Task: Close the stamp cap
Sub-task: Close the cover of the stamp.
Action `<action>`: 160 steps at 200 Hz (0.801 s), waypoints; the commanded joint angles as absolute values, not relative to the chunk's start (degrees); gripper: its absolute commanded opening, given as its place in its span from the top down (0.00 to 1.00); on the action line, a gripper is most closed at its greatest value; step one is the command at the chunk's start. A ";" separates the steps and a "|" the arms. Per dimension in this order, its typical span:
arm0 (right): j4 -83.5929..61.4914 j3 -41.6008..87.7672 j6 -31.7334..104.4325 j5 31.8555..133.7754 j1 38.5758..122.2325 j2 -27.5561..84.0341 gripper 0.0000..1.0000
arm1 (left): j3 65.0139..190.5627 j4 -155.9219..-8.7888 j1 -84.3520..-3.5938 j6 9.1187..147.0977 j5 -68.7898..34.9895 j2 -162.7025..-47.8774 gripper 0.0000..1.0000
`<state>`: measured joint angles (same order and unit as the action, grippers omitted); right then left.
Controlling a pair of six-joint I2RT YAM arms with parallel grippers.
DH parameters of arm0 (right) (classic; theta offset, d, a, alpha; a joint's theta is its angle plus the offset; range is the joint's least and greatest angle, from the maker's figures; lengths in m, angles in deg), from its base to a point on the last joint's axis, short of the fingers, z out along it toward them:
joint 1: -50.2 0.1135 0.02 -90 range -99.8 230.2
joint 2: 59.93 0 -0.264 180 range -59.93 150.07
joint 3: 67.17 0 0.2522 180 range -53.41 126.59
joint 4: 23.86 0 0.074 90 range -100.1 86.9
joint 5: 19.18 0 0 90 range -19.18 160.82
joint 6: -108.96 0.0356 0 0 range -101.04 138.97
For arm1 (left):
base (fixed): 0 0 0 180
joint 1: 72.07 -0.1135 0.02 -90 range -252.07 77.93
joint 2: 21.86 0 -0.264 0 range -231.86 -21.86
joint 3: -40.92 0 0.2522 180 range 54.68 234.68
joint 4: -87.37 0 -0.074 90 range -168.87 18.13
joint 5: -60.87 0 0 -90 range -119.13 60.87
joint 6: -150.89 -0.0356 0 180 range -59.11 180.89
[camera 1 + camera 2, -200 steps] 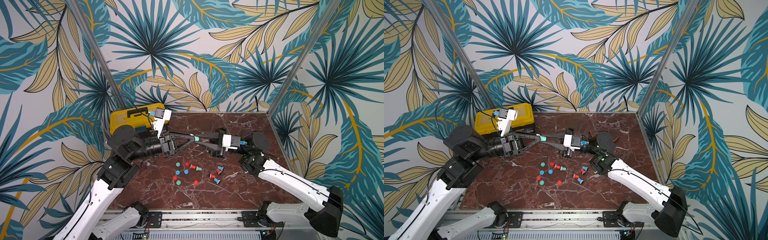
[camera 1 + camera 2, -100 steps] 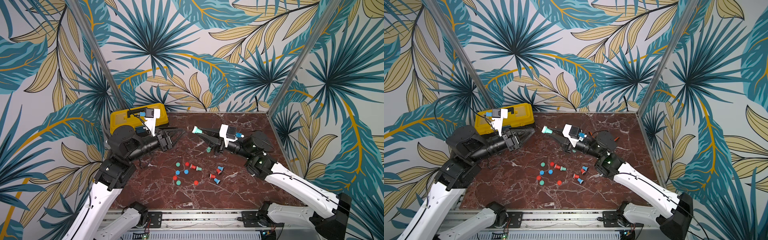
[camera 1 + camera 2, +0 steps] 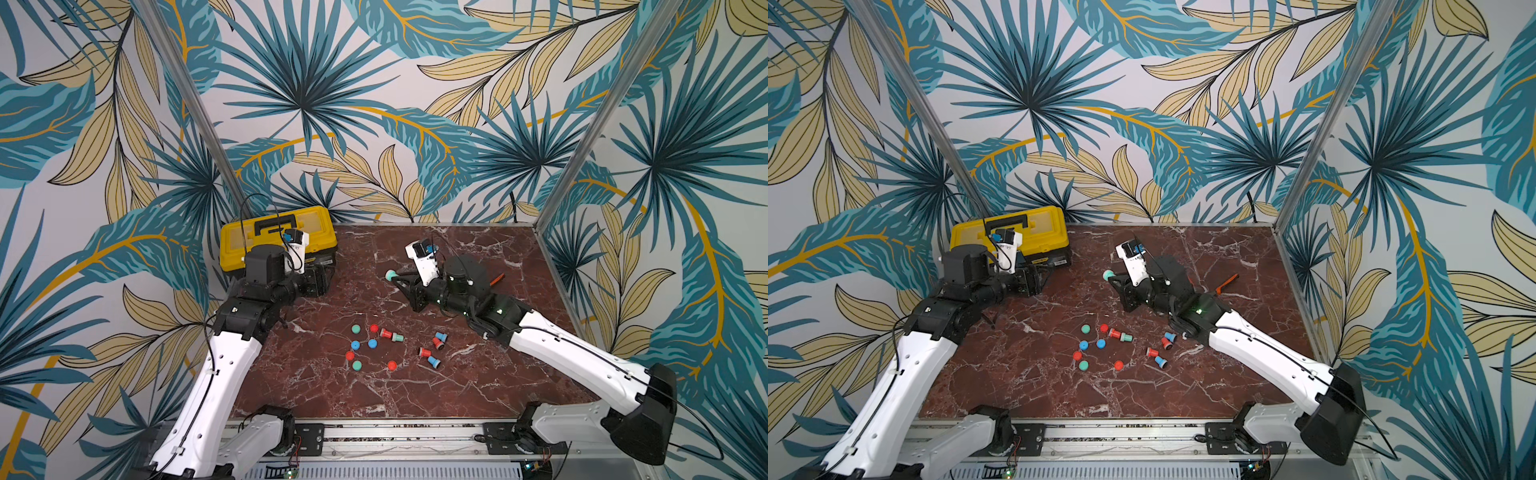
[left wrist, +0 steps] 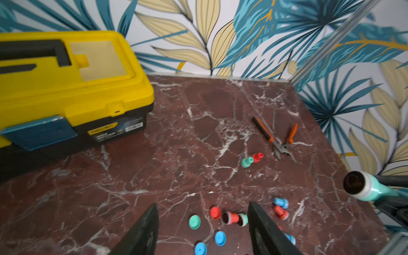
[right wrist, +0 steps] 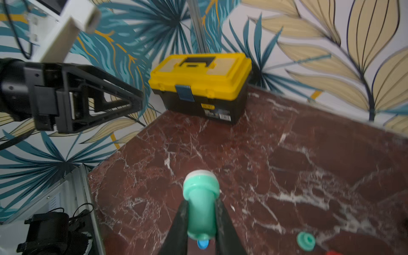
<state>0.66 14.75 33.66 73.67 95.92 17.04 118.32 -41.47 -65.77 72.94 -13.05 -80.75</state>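
My right gripper is shut on a green stamp, held above the marble table near the middle in both top views. In the left wrist view the stamp's free end shows a white ring around a dark face. My left gripper is open and empty, well apart from the stamp, beside the yellow toolbox. Loose round caps lie on the table, among them a green cap, a red cap and a blue cap.
Several small stamps lie near the caps: a red one and a group of red and blue ones. Orange-handled pliers lie near the right wall behind my right arm. Patterned walls close off three sides of the table.
My left gripper has opened, let go of the green stamp and drawn back left toward the toolbox. My right gripper kept the stamp and lowered it toward the table.
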 commanded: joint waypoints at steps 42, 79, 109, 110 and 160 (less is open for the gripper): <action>20.51 21.72 58.15 83.25 97.50 33.48 1.00 | 114.50 -42.49 -78.50 67.80 -7.33 -84.51 0.34; 24.38 25.73 60.69 86.39 101.33 41.93 1.00 | 113.57 -43.19 -80.36 68.44 -7.87 -82.61 0.34; 28.61 31.25 60.51 87.91 104.20 48.30 1.00 | 110.97 -43.28 -80.34 69.58 -7.83 -79.71 0.34; 28.61 31.25 60.51 87.91 104.20 48.30 1.00 | 110.86 -43.32 -80.33 69.58 -7.85 -79.61 0.34; 36.48 39.37 60.01 85.36 107.22 56.03 1.00 | 110.12 -43.54 -80.35 70.03 -8.68 -77.45 0.33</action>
<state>30.48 37.51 59.48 86.28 106.34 53.81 110.21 -42.27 -79.80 69.47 -8.55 -78.44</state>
